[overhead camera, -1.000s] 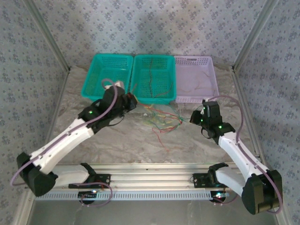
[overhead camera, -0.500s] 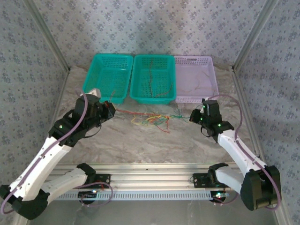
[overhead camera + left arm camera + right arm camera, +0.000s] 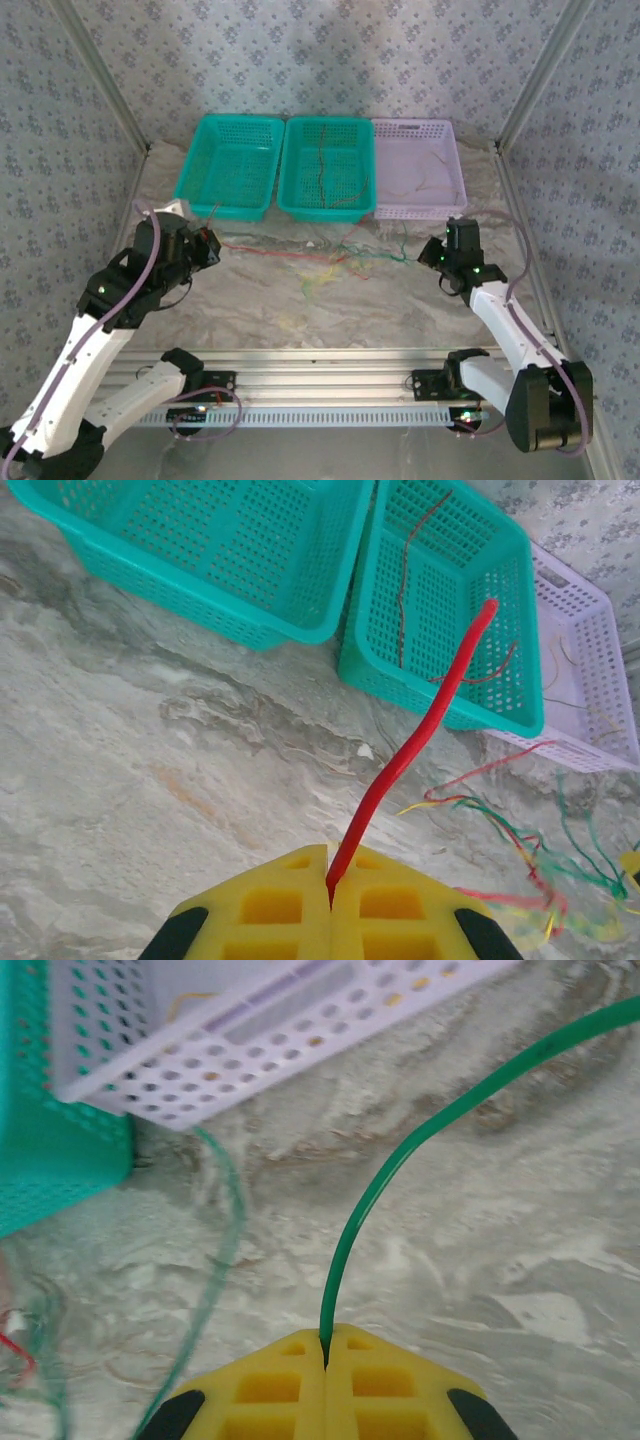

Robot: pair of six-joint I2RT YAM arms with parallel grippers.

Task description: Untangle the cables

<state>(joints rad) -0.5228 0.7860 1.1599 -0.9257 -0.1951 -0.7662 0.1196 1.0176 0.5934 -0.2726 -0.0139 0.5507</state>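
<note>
The left hand [image 3: 330, 885] pinches a red cable [image 3: 420, 740], the right hand [image 3: 325, 1345] a green cable [image 3: 400, 1175]; the cables [image 3: 338, 262] tangle between them on the desk [image 3: 400, 310]

Three baskets stand in a row on the one table [image 3: 400, 310]. Two are teal, the left teal basket [image 3: 222, 208] and the middle teal basket [image 3: 322, 212], and there's a single lilac basket [image 3: 420, 212]. I see two pincers. The left pincer [image 3: 210, 246] pinches one red cable [image 3: 420, 730], and the right pincer [image 3: 430, 255] pinches one green cable [image 3: 400, 1170]. The loose cables [image 3: 330, 265] between them show three colours: red, yellow and green. Those strands are too fine and knotted to count. The middle teal basket holds at least two red strands.
</note>
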